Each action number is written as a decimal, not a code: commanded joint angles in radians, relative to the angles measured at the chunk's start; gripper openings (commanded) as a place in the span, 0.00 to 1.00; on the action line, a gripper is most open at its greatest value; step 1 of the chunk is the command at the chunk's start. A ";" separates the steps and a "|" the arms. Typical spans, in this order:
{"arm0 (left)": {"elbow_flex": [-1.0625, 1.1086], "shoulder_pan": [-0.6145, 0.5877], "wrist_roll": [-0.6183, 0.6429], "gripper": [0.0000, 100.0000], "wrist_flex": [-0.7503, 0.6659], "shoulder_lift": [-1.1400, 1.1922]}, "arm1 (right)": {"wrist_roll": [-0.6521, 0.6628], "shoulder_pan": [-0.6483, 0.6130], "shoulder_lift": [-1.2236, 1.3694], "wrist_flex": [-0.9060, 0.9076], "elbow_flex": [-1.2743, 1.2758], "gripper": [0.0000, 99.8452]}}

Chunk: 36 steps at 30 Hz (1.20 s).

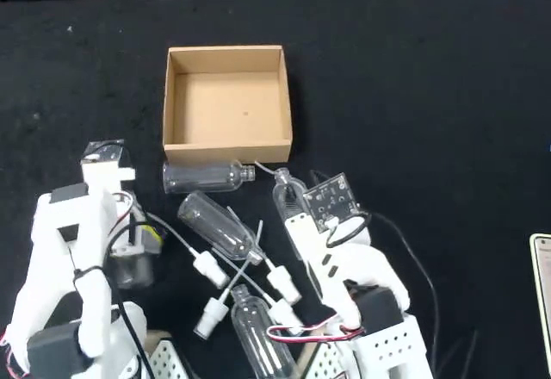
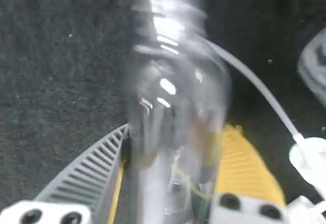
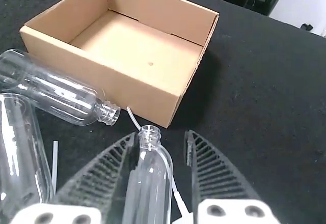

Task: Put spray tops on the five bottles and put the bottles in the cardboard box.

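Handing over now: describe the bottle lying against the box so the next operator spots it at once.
Find the cardboard box on the black table. Along the wall facing the arms, parallel to it, lies a clear bottle with no spray top. Unlike the other loose bottles, which lie slanted farther off, it sits right by the box, neck toward the right gripper.

One open cardboard box (image 1: 176, 103) sits at upper centre of the overhead frame, with two white arms, the left arm (image 1: 65, 258) and the right arm (image 1: 353, 276), along the bottom edge. Four clear bottles show below the box: top bottle (image 1: 207, 177), centre bottle (image 1: 219, 224), bottom bottle (image 1: 258, 332) and right-hand bottle (image 1: 282, 194). A fifth bottle (image 2: 173, 107) shows in the left wrist view. At least four white spray tops (image 1: 209, 267) lie loose at lower centre, though their exact number cannot be told.
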 commanded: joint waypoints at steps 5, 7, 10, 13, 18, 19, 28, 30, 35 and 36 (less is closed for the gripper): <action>-0.134 -0.203 -0.094 0.12 0.005 0.029 | 0.006 -0.017 -0.099 0.003 -0.010 0.13; -0.176 -0.311 -0.150 0.14 0.005 0.031 | 0.006 -0.017 -0.099 0.003 -0.008 0.13; -0.222 -0.481 -0.339 0.17 0.005 0.031 | 0.006 -0.017 -0.099 0.003 -0.008 0.13; -0.228 -0.638 -0.551 0.17 0.005 0.031 | 0.006 -0.017 -0.099 0.003 -0.010 0.13; -0.228 -0.794 -0.729 0.17 -0.005 0.031 | 0.003 -0.017 -0.099 0.003 -0.013 0.13; -0.228 -0.808 -0.747 0.18 -0.005 0.031 | 0.003 -0.017 -0.099 0.003 -0.013 0.13; -0.259 -0.828 -0.875 0.34 -0.005 0.129 | 0.006 -0.017 -0.099 0.012 -0.013 0.13; -0.300 -0.809 -0.875 0.31 0.005 0.152 | 0.006 -0.017 -0.099 0.025 -0.021 0.13; -0.340 -0.766 -0.878 0.30 0.005 0.178 | 0.006 -0.017 -0.099 0.031 -0.025 0.13; -0.335 -0.759 -0.881 0.30 0.005 0.178 | 0.006 -0.017 -0.099 0.031 -0.025 0.13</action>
